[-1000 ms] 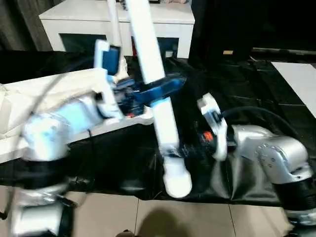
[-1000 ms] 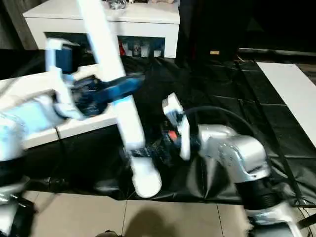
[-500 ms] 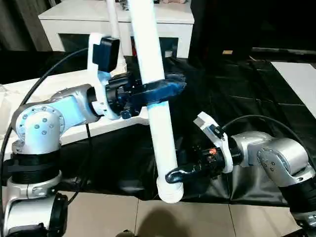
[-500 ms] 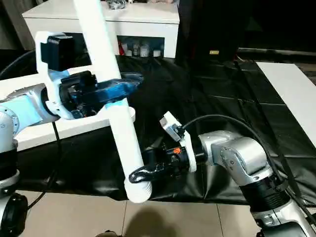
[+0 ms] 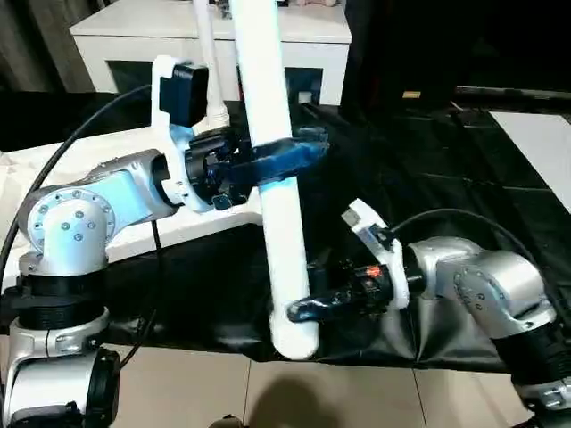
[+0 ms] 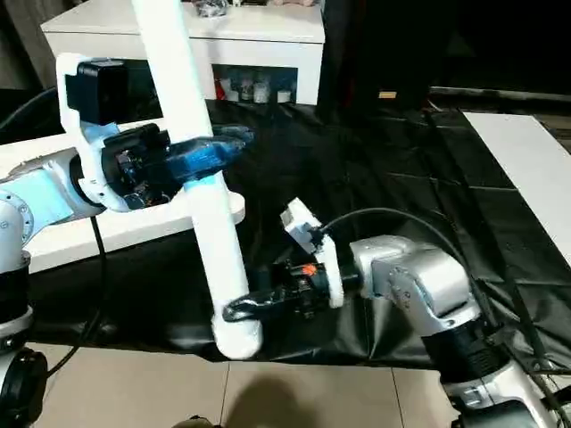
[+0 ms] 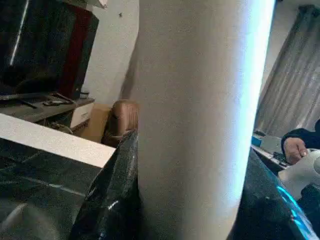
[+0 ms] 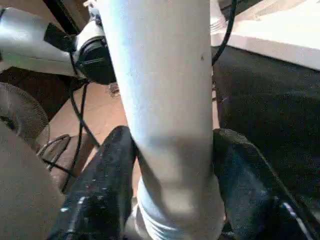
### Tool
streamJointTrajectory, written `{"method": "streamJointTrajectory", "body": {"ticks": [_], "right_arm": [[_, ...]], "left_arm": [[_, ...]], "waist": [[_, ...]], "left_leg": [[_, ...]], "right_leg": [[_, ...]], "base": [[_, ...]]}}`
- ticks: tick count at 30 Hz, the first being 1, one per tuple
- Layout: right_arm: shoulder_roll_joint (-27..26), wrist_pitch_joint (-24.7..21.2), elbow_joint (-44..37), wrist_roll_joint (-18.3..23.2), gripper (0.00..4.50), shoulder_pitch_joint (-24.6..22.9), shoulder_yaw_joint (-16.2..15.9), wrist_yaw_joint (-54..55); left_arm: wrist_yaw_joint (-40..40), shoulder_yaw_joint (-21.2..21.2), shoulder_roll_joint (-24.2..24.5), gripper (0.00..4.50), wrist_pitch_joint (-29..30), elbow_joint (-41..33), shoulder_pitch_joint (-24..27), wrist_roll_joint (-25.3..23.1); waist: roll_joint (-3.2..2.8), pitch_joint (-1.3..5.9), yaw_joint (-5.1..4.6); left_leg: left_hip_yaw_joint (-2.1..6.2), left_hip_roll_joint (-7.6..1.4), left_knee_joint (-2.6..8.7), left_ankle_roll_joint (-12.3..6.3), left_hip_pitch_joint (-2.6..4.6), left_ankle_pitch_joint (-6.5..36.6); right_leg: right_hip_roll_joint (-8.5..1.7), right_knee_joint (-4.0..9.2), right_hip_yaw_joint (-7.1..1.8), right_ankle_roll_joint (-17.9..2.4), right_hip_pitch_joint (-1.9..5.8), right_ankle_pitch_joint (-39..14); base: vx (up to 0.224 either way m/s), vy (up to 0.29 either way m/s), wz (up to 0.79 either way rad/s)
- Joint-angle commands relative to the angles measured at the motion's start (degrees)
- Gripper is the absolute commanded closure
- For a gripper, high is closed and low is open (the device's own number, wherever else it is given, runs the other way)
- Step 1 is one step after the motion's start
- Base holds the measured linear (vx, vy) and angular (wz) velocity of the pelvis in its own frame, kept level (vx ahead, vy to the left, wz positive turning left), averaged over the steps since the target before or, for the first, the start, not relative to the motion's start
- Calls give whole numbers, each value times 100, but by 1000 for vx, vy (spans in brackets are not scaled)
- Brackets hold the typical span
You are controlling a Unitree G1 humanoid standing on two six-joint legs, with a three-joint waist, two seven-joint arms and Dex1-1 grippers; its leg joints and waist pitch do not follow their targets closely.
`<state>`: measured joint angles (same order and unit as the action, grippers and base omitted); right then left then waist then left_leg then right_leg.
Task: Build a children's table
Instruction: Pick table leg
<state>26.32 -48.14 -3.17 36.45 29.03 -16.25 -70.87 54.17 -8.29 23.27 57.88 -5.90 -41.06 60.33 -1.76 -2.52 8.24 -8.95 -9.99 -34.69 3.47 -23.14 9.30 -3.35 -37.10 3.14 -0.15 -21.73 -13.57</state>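
A long round white table leg (image 5: 272, 169) is held nearly upright, tilted slightly, in front of the robot, above the near edge of a black sheet (image 5: 428, 169) spread over the work surface. The left gripper (image 5: 284, 157) is closed around the leg at about mid-height, its two black fingers wrapped on either side of the tube. The right gripper (image 5: 308, 309) is closed around the same leg close to its lower end, just above the rounded tip that hangs over the pale tiled floor (image 5: 205, 392). The white tabletop (image 5: 98, 152) is seen lying flat on the black sheet behind the left arm, with another thin white leg (image 5: 207, 45) rising from it. Behind it stands a white cabinet (image 6: 268, 36) with dark glass doors. No brand, label or legible writing can be made out anywhere; a small orange-red mark on the right wrist (image 6: 308, 268) is too small to be read. In the left wrist view the leg (image 7: 200, 120) is shown at close range between the two glossy black fingers (image 7: 112, 195), and a person's hand (image 7: 294, 147) with a dark sleeve is seen at the far edge near grey curtains (image 7: 290, 75). In the right wrist view the ridged lower end of the leg (image 8: 165, 115) is shown clamped between the fingers (image 8: 107, 185), with the robot's silver left arm (image 8: 40, 40) and the floor beyond.
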Motion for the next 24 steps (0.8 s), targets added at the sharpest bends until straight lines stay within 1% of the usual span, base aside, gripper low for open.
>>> {"method": "streamJointTrajectory", "body": {"ticks": [1, 2, 3, 4, 5, 6, 7, 10, 11, 12, 15, 18, 20, 21, 22, 23, 24], "right_arm": [[-59, 73, 35, -12, 178, 56, 66, 138], [-66, 73, 31, -12, 155, 58, 61, 138], [-71, 95, 8, -42, 146, 55, 18, 133], [-80, 142, -3, -89, 138, 50, -36, 137], [-88, 135, 6, -74, 136, 50, -45, 110], [-93, 129, 12, -64, 135, 50, -45, 96], [-95, 126, 15, -59, 164, 50, -45, 90], [-124, 43, 59, -7, 176, 66, -12, 78], [-127, 10, 69, 10, 189, 72, -6, 59], [-122, -30, 75, 31, 210, 78, -4, 38], [-100, -54, 74, 32, 219, 82, -14, -2], [-119, -32, 85, 29, 246, 74, 7, 34], [-199, 70, 144, -44, 249, 68, 68, 197], [-275, 175, 205, -124, 250, 70, 126, 363], [-275, 175, 205, -124, 254, 70, 126, 363], [-440, 355, 385, -274, 254, 113, 258, 724], [-627, 554, 606, -428, 254, 183, 442, 1147]], "left_arm": [[49, 99, -7, 278, 14, 3, -104, 5], [50, 101, -7, 278, 12, 4, -105, 5], [49, 106, -12, 278, 10, 1, -105, 8], [48, 116, -11, 278, -1, 0, -103, 11], [46, 120, -9, 278, -8, -1, -98, 8], [46, 121, -7, 278, -11, -1, -96, 6], [45, 121, -6, 278, -13, -1, -95, 5], [44, 118, 1, 278, -22, -3, -86, -4], [44, 114, 6, 278, -24, -4, -83, -1], [44, 107, 12, 278, -24, -7, -80, 5], [37, 95, 18, 278, -29, -2, -83, 16], [7, 87, 18, 278, -44, 10, -84, 10], [-54, 88, 17, 278, -77, 30, -79, -35], [-168, 94, 0, 278, -136, 62, -85, -134], [-168, 94, 0, 278, -136, 62, -85, -134], [-554, 84, -67, 243, -129, 325, -204, -336], [-1039, 52, -170, 222, -313, 582, -325, -664]], "waist": [[6, 390, 2], [7, 389, 2], [21, 389, 3], [17, 388, 6], [29, 387, 5], [21, 388, 7], [22, 385, 6], [30, 390, 4], [22, 391, 5], [31, 391, 2], [30, 393, 8], [28, 389, 8], [20, 393, 8], [20, 393, 2], [18, 397, -1], [13, 401, 3], [13, 389, -11]], "left_leg": [[69, -271, 357, -41, 154, 736], [69, -271, 357, -46, 151, 732], [68, -271, 359, -53, 145, 719], [71, -273, 361, -51, 146, 720], [65, -270, 359, -45, 146, 727], [66, -268, 358, -47, 147, 725], [64, -266, 358, -50, 144, 727], [66, -267, 354, -65, 140, 689], [66, -268, 351, -78, 143, 675], [65, -266, 351, -83, 139, 656], [64, -265, 348, -91, 137, 655], [66, -267, 352, -72, 139, 674], [65, -265, 349, -64, 141, 674], [68, -266, 351, -58, 137, 666], [67, -267, 350, -51, 143, 681], [66, -261, 345, -47, 145, 672], [63, -257, 350, -25, 143, 684]], "right_leg": [[-442, 397, -259, -1261, 238, 0], [-444, 397, -261, -1264, 239, 12], [-443, 394, -258, -1264, 247, 52], [-443, 391, -257, -1260, 245, 45], [-446, 397, -261, -1247, 246, 22], [-448, 395, -261, -1242, 247, 5], [-447, 398, -262, -1238, 246, -9], [-449, 395, -263, -1227, 254, 4], [-443, 391, -260, -1233, 245, 44], [-442, 391, -261, -1236, 249, 73], [-445, 387, -261, -1234, 254, 60], [-448, 392, -260, -1223, 250, 10], [-448, 391, -260, -1220, 247, 5], [-447, 392, -260, -1221, 241, 23], [-445, 388, -257, -1233, 235, 28], [-446, 387, -256, -1240, 247, 57], [-437, 398, -260, -1232, 223, 62]], "base": [[0, 0, 0], [0, 0, 0], [0, 0, 0], [0, 0, 0], [0, 0, 0], [0, 0, 0], [0, 0, 0], [0, 0, 0], [0, 0, 0], [0, 0, 0], [0, 0, 0], [0, 0, 0], [0, 0, 0], [0, 0, 0], [0, 0, 0], [0, 0, 0], [0, 0, 0]]}}
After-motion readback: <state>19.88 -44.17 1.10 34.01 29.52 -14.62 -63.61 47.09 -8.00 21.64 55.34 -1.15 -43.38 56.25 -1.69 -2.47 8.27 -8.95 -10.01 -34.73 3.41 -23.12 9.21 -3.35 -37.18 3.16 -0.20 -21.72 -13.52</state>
